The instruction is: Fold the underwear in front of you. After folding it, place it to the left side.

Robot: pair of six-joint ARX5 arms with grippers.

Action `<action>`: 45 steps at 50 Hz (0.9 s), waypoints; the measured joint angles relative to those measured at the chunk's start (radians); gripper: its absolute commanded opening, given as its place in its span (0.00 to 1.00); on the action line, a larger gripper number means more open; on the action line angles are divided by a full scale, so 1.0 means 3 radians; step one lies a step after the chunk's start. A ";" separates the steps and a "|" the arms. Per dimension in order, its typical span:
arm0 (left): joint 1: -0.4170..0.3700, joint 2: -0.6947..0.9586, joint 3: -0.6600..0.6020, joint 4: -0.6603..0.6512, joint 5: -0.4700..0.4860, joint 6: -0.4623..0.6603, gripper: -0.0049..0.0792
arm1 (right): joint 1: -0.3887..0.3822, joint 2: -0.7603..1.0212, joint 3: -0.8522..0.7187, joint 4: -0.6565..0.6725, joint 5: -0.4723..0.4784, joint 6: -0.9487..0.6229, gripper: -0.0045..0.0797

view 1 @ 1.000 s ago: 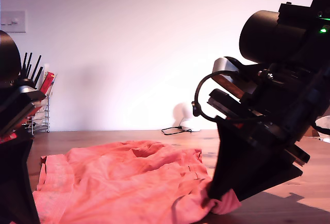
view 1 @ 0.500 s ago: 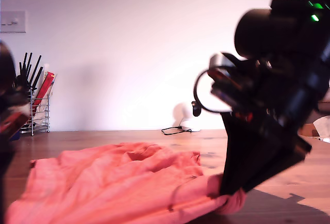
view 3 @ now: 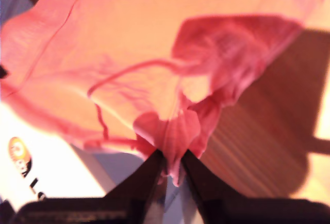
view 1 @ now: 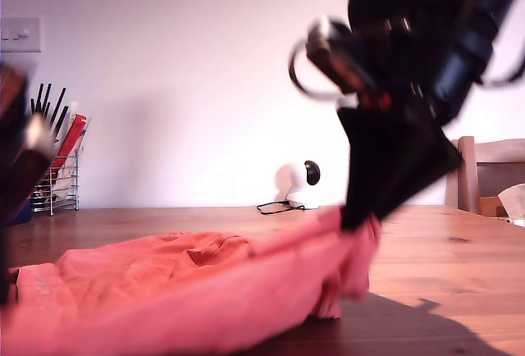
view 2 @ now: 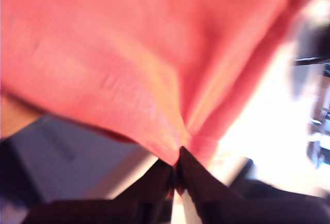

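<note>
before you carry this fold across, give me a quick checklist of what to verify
1. My first end effector pinching the underwear: ok, cloth bunched at its tips.
2. My second end effector pinching a hem: ok, fabric pokes between its tips.
3. Gripped edge lifted off the table: ok at the exterior view's right; the other side is blurred, cannot tell.
4. Far edge lying flat: cannot tell, wrinkled.
5. Utensil rack clear of the cloth: ok.

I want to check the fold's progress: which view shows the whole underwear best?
The exterior view: the underwear stretches across the table, one corner lifted by a claw. Both wrist views show close-ups of the red fabric pinched at their claw tips.
</note>
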 measured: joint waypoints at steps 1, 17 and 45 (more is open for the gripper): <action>0.0000 -0.0025 0.0046 -0.0041 0.0003 0.0000 0.04 | 0.0000 0.0000 0.0032 -0.0010 0.0000 0.0000 0.04; 0.0000 -0.0084 0.0356 -0.0285 -0.0003 0.0159 0.04 | -0.0003 0.0000 0.0459 0.0009 0.0284 -0.0184 0.04; -0.0064 -0.0084 0.0366 -0.0276 -0.0094 0.0164 0.03 | -0.0106 0.0000 0.0525 -0.0318 0.0603 -0.0373 0.04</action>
